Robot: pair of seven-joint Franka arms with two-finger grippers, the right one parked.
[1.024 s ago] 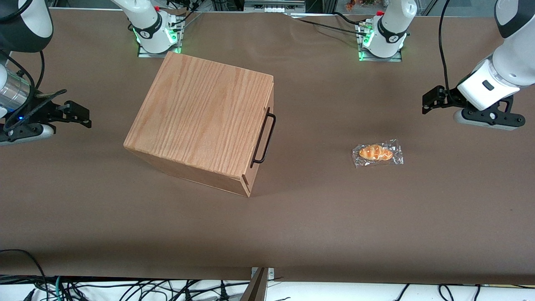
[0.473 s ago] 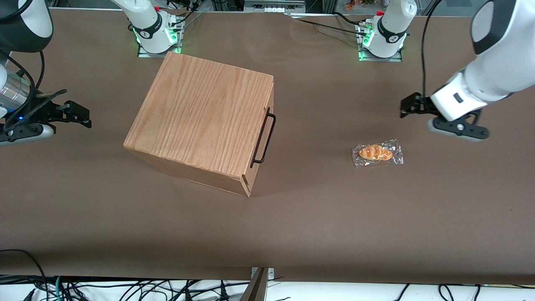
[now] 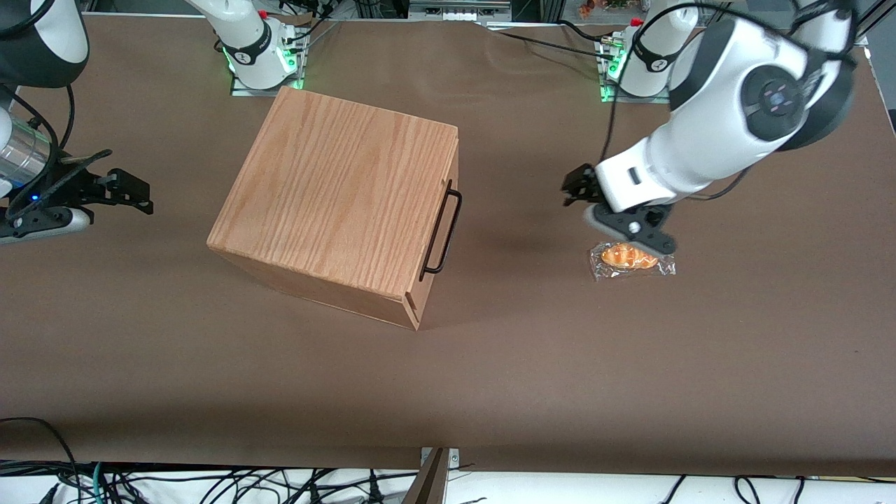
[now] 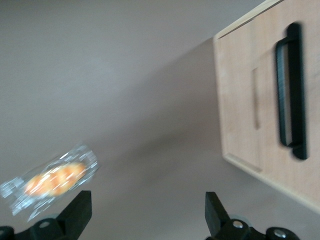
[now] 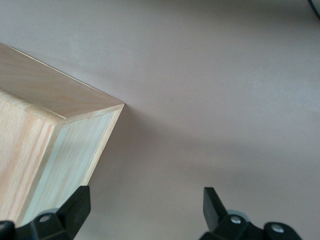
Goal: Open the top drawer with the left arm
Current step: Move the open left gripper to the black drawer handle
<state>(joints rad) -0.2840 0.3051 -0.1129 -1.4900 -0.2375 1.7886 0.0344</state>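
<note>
Top drawer (image 4: 260,100) front and wrapped bread in wrist view; gripper (image 3: 577,194) fingers (image 4: 75,212) apart.

Left arm (image 3: 707,150): white links reach in from the working arm's end of the table, the big dark-capped joint raised high, forearm sloping down toward the table's middle. A black cable loops above the upper link.

Gripper (image 3: 575,190): black, at the low end of the wrist, pointing toward the parked arm's end, hanging above the table surface. Wrist view shows both fingertips (image 4: 75,212) spread wide apart, with nothing between them.
</note>
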